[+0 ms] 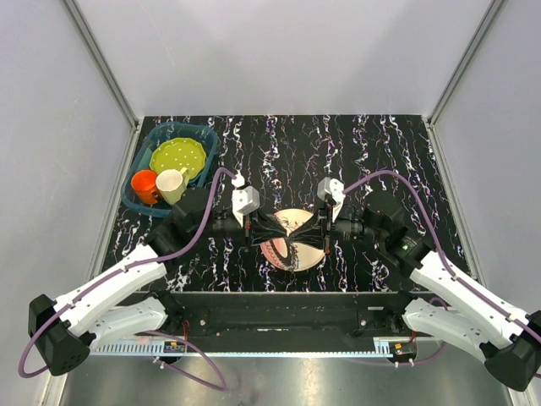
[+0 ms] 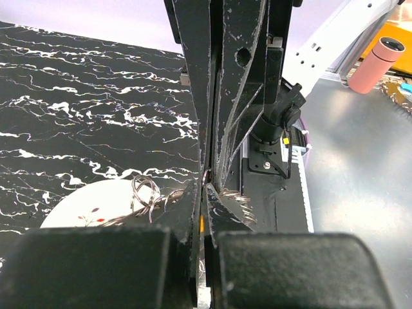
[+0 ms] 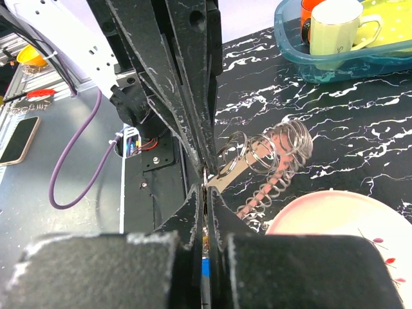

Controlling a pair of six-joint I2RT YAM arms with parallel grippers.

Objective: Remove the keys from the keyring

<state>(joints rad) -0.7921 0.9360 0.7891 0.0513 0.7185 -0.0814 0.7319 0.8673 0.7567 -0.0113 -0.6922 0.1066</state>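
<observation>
Over the pink plate (image 3: 335, 225), left fingers (image 2: 193, 109) clench the keyring (image 3: 283, 145), right fingers (image 3: 174, 96) clamp its key (image 3: 228, 172).

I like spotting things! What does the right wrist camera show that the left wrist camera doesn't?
Only the right wrist camera shows the blue tub with a cream cup in it, and a phone lying off the table. Only the left wrist camera shows a pink bottle off the table. Both show the pink plate, the black marbled table and the wiry keyring.
</observation>
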